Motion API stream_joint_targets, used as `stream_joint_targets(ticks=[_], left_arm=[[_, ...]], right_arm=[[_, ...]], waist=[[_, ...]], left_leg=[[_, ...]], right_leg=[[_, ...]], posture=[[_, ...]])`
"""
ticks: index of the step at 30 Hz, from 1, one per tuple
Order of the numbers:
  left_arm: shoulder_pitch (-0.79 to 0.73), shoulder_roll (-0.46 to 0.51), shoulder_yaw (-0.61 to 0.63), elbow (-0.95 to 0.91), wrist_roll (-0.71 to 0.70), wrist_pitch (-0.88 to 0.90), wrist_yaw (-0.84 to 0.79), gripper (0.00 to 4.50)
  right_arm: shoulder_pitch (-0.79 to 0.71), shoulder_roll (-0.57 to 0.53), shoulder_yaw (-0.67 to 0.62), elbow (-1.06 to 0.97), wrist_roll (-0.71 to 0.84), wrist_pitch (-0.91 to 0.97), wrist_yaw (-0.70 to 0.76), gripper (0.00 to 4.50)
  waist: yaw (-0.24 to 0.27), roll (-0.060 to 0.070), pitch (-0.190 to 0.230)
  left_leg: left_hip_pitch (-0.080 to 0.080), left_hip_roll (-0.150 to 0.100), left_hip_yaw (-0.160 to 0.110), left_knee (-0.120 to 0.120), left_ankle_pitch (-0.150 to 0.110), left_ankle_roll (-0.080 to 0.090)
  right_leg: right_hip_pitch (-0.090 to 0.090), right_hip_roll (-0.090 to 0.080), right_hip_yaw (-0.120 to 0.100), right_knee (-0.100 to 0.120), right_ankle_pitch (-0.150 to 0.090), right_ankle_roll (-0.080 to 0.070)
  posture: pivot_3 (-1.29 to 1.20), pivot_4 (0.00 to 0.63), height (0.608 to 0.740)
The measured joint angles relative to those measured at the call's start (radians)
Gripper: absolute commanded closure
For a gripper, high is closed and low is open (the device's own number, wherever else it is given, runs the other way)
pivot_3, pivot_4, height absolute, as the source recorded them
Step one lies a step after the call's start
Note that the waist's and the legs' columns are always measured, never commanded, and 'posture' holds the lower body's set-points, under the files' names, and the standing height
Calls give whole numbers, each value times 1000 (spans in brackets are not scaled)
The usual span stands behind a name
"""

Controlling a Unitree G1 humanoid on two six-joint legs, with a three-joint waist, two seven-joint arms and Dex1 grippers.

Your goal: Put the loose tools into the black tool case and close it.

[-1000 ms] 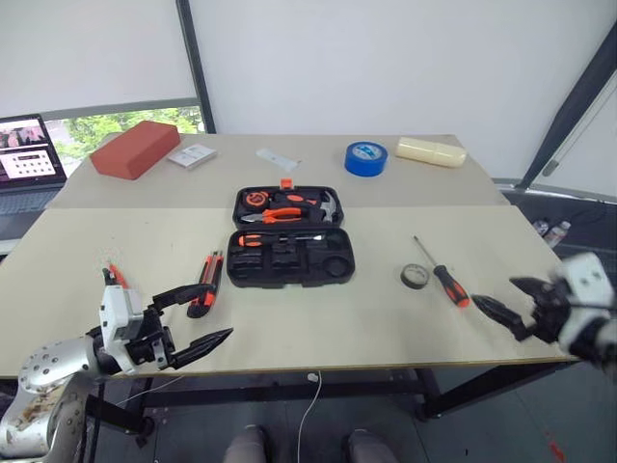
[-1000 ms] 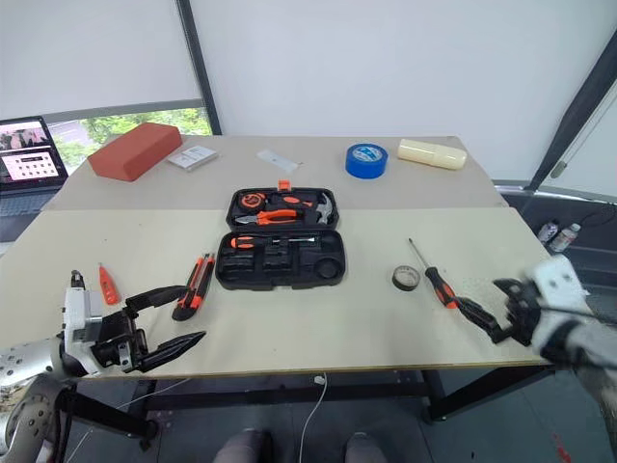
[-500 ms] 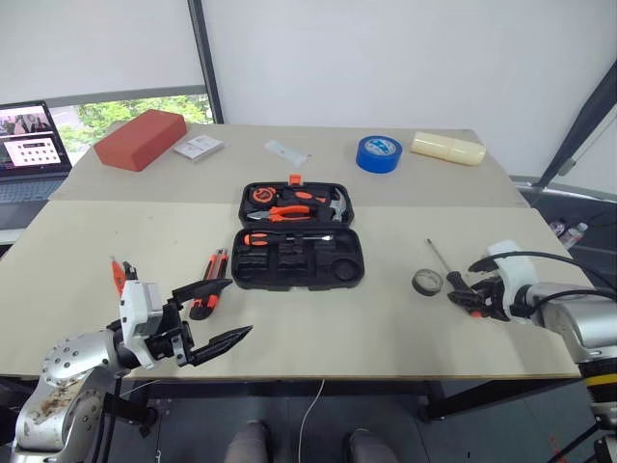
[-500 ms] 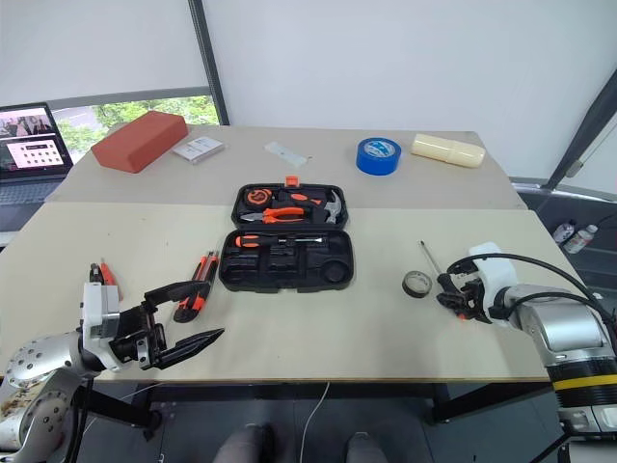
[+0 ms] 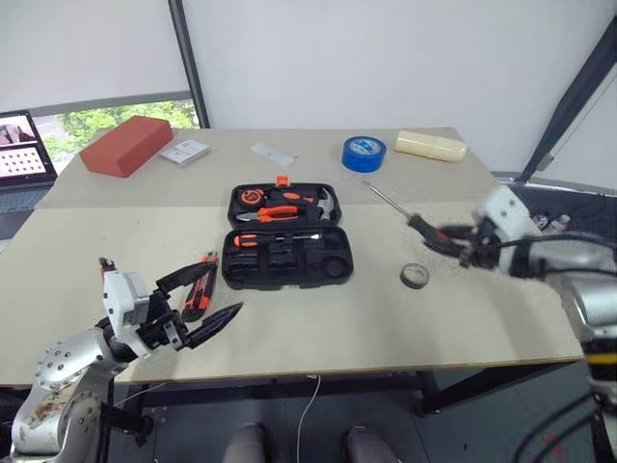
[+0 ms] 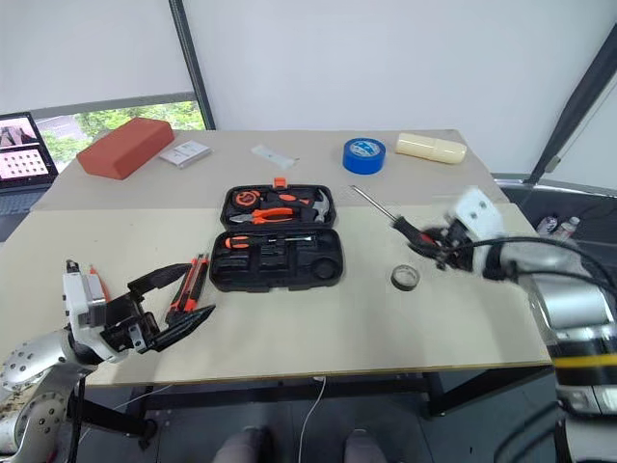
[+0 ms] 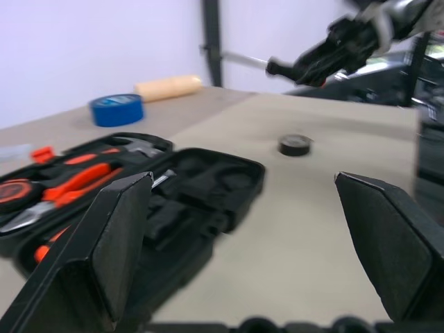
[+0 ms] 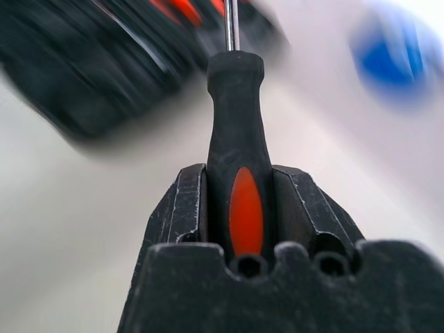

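Orange-and-black screwdriver (image 6: 410,230) is off the table: in the head views you see the right gripper (image 6: 436,244) clamped on its handle, shaft pointing toward the black tool case (image 6: 277,237), which lies open at mid-table, well apart from the gripper. Judged progress: early. You have one tool in hand; the small black tape roll (image 6: 405,278) sits on the table just below the held screwdriver, the utility knife (image 6: 185,291) lies left of the case, and the red tester screwdriver (image 6: 93,281) lies further left. Lid not yet closed. Your left gripper (image 6: 172,301) hovers at the near table edge with fingers spread wide, holding nothing, the knife just beyond its tips.

Left wrist view: both fingers (image 7: 111,243) stand far apart; the open case lies between and beyond them, tape roll (image 7: 294,144) further off, right gripper (image 7: 326,55) with screwdriver raised above the table.

Right wrist view: jaws pressed against both sides of the screwdriver handle (image 8: 236,166); the case is a dark blur beyond the shaft.
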Motion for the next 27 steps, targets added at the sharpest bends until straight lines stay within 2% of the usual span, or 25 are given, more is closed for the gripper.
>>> stream_joint_targets(ticks=[2,4,9,12,18,27], left_arm=[[2,-24,8,0,10,0,59,0],[11,-45,23,-1,25,0,117,0],[34,-80,26,-3,58,-3,190,0],[69,-91,25,-5,68,-6,206,0],[93,-100,26,-15,70,-8,219,0],[101,-107,19,-20,75,-9,229,0]], right_arm=[[-112,89,124,61,-66,-66,78,3482],[-220,194,236,207,-149,-127,128,3482],[-379,339,358,512,-312,-277,142,3482],[-435,416,387,699,-391,-366,99,3482],[-507,468,390,928,-467,-477,60,3482],[-588,508,347,1115,-507,-543,16,3482]], waist=[[-1,-1,0],[2,-1,0],[22,-1,1],[29,-1,0],[25,-1,1],[18,-1,1]], left_leg=[[0,2,0,-1,0,0],[-1,2,0,-1,0,0],[-8,2,2,-1,0,-1],[-16,2,2,-1,3,-5],[-14,2,1,-1,4,-6],[-13,4,1,-1,4,-7]], right_leg=[[-1,2,-1,1,1,0],[-2,2,-1,2,5,-3],[-8,2,-1,2,5,-3],[-18,2,-1,8,6,-3],[-20,2,-1,13,5,-5],[-20,3,-1,15,4,-7]], posture=[[0,150,740],[0,150,740],[0,150,740],[0,150,740],[0,150,740],[0,150,740]])
